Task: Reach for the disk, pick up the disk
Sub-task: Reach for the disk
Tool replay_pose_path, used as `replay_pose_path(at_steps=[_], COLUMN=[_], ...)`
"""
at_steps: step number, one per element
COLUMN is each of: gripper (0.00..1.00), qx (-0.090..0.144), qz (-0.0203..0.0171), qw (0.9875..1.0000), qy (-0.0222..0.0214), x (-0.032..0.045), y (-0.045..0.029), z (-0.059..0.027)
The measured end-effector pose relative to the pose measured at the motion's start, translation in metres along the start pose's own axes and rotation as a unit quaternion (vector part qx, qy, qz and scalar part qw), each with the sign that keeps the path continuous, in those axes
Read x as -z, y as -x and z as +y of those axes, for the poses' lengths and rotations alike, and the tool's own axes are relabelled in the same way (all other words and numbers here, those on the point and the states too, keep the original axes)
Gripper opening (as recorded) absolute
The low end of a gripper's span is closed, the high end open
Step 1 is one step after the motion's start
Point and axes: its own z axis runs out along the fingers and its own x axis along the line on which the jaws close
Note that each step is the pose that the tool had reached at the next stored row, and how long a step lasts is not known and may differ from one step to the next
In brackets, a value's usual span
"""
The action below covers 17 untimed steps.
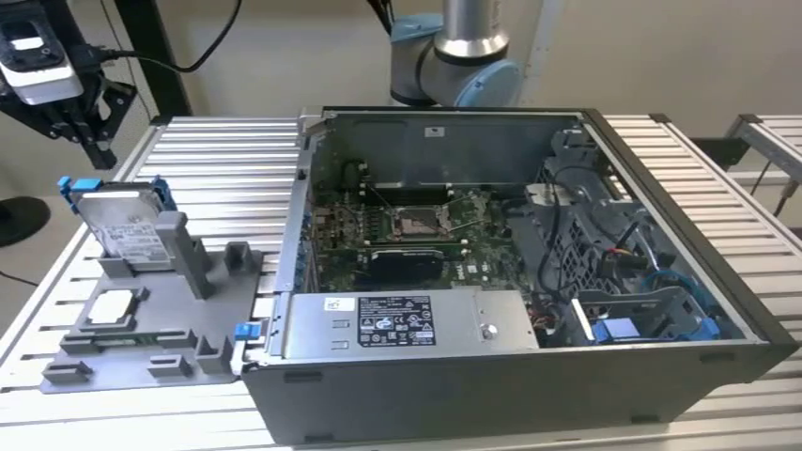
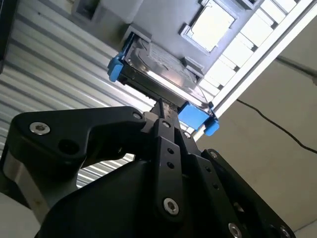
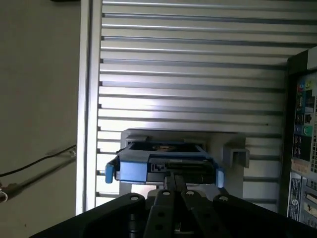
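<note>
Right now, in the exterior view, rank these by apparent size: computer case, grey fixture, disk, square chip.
1. computer case, by far the largest
2. grey fixture
3. disk, leaning in the fixture
4. square chip, plainly the smallest

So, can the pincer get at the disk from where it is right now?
Probably yes: the pincer hangs above the disk, which leans in its grey holder with its top edge bare and nothing between them. It looks shut, though.
</note>
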Motion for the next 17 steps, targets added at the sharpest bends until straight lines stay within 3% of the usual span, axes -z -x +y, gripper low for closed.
replay_pose_path(at_steps=[10,17], gripper=[0.00,0.00], qx=[0.000,0.000], qz=[0.0001,0.0001], qw=[1.0000,1.0000], qy=[0.0000,0.0000], x=[-0.0009,-0.0012], y=[-0.0247,-0.0281], z=[0.0004,0.0005])
